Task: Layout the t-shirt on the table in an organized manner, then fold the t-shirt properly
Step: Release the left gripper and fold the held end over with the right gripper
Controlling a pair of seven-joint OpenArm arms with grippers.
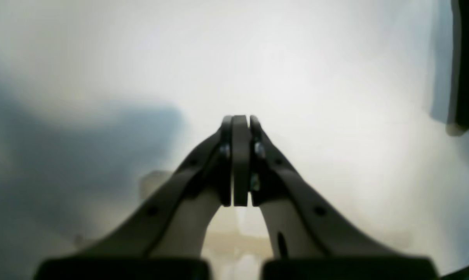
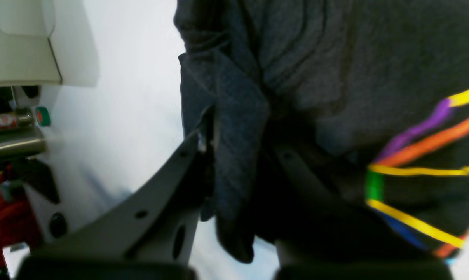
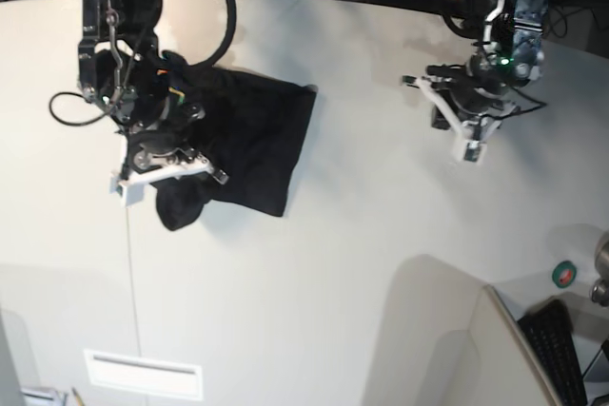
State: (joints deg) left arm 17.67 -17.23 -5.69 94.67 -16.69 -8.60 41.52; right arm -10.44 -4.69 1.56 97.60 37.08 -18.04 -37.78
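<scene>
In the left wrist view, the left end effector [image 1: 240,161] is seen pressed fully together with nothing between its dark fingers, above bare off-white smooth table [image 1: 335,77], while only a dark edge at the upper right of the frame can be made out. In the right wrist view, the black soft fabric t-shirt with multicoloured line print [image 2: 335,77] fills the centre and right of the frame, and a bunched fold of it is pinched in the nearly closed right end effector [image 2: 238,163]. In the base view, the shirt is seen crumpled at the upper left of the frame directly under the right end effector, its long axis running diagonally toward the upper right, and it is judged that spreading falls first to the right arm, the left end effector at the upper right standing well apart.
</scene>
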